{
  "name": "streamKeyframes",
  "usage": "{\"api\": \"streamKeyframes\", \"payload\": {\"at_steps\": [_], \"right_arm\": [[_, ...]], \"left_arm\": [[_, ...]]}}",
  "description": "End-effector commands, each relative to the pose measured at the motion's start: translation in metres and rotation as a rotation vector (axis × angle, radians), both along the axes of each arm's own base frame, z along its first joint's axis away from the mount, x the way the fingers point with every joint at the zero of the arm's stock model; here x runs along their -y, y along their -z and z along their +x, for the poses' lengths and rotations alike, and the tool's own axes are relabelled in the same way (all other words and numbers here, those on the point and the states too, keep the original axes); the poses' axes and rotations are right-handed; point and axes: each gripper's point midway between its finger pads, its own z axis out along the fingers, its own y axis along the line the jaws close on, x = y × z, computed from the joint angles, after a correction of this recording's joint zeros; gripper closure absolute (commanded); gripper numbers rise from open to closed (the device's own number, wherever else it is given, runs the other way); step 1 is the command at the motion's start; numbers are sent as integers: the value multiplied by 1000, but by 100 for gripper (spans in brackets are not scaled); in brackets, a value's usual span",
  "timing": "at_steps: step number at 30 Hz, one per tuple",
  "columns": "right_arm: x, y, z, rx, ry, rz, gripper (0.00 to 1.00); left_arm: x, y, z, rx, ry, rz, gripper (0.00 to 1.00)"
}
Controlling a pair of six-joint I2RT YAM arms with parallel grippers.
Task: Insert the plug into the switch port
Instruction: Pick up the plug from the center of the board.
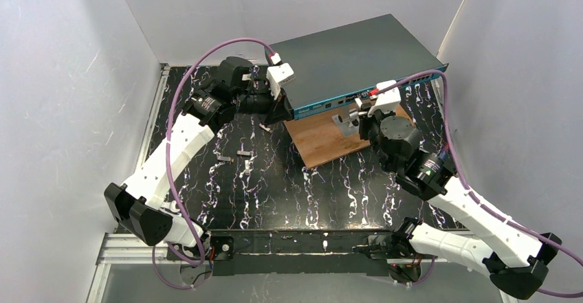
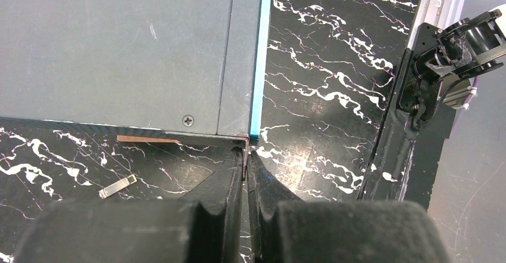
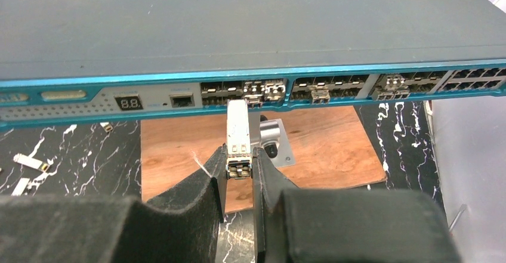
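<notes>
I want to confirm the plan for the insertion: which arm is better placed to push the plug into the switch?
The right. The right gripper is shut on the plug, which points at the front of the switch. The left gripper is shut on the metal edge at the switch's corner.

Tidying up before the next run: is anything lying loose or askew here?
Yes. A few small metal plugs lie scattered at different angles on the black table, left of the wooden board.

1 switch; 1 plug; 1 wooden board; 1 metal bracket; 4 loose small metal pieces on the bench.
</notes>
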Motion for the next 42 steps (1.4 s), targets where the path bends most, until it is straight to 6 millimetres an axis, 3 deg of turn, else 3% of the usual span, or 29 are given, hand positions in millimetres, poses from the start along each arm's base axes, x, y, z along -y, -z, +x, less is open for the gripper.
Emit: {"api": "streamKeyframes", "payload": {"at_steps": [1, 10, 17, 25, 30, 38, 42], "right_arm": [[4, -21, 8, 73, 13, 74, 99], [-1, -19, 18, 71, -40, 114, 99], [-1, -19, 10, 58, -75, 113, 99], [33, -10, -7, 28, -1, 40, 99], [46, -8, -7, 38, 50, 5, 99], [45, -4, 1, 53, 69, -5, 99], [32, -10, 2, 58, 7, 22, 99]], "left_arm": [[3, -21, -12, 12, 44, -46, 100], [4, -20, -13, 1, 48, -50, 100], [4, -20, -13, -2, 45, -53, 100], [3, -22, -14, 0, 45, -52, 100], [2, -22, -15, 2, 45, -47, 100], [2, -19, -15, -6, 44, -45, 100], [3, -19, -15, -9, 43, -52, 100]]}}
